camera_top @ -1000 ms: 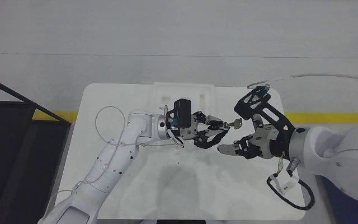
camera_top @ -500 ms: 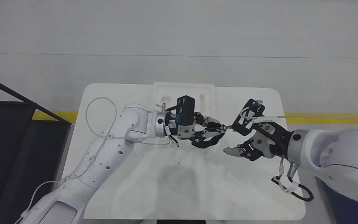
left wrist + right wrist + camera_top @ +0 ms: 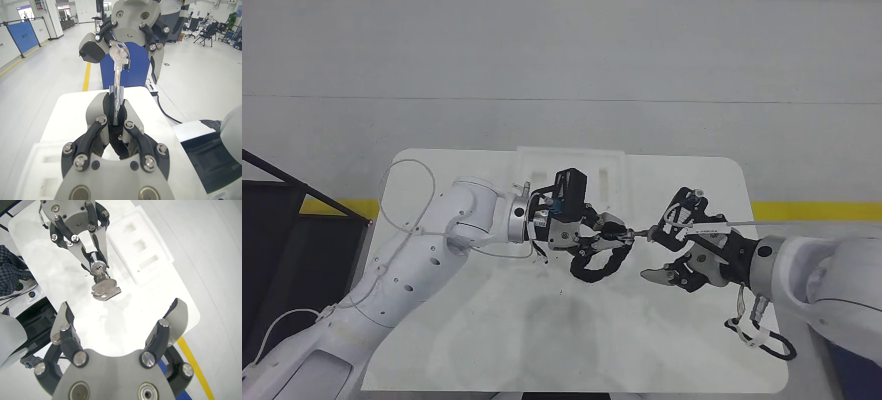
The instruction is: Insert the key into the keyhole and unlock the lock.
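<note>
We hold the lock cylinder (image 3: pixel 116 94) clamped in the left gripper (image 3: pixel 115 106) (key (image 3: pixel 119 55) seated) so the wide-open right gripper (image 3: pixel 121 306) can turn that key.

Bright, even light falls from overhead in every view. The white counter (image 3: pixel 492 340) throws it back softly and shows a pale sheen in the right wrist view. Glare streaks run down the chrome lock (image 3: pixel 117 96), and the key (image 3: pixel 119 54) glints. The recesses of the foam tray (image 3: pixel 158 245) hold faint shade. The hall floor (image 3: pixel 47 75) gleams. Both wrist views bend straight lines near their edges.
</note>
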Robot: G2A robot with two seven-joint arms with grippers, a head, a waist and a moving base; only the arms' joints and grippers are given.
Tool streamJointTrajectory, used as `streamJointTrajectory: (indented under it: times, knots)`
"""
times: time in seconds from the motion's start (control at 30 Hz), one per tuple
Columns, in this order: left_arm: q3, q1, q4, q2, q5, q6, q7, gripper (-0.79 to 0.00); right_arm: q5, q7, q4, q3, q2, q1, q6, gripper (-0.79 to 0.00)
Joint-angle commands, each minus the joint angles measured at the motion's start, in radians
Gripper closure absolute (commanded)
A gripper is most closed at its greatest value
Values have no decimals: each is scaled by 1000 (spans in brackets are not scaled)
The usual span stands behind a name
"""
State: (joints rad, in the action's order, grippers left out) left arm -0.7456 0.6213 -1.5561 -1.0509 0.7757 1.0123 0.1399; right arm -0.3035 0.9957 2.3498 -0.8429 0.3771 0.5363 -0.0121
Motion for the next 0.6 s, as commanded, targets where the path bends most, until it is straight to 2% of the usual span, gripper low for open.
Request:
streamJointTrajectory:
  times: [0.0, 0.17, 0.3, 0.57]
  knots:
    - [17, -8, 5, 9, -5, 0, -7, 0, -49, -16, 0, -7, 0, 6, -26, -785]
    - [48, -17, 28, 17, 0, 0, -44, 0, -74, -64, 0, -18, 2, 28, -95, -785]
    - [80, -29, 38, 11, 3, 0, -73, 0, -87, -88, 0, -23, 6, 45, -171, -785]
    - [108, -63, 106, -5, -16, 0, -68, 0, -138, -105, 0, -29, 19, 61, -191, -785]
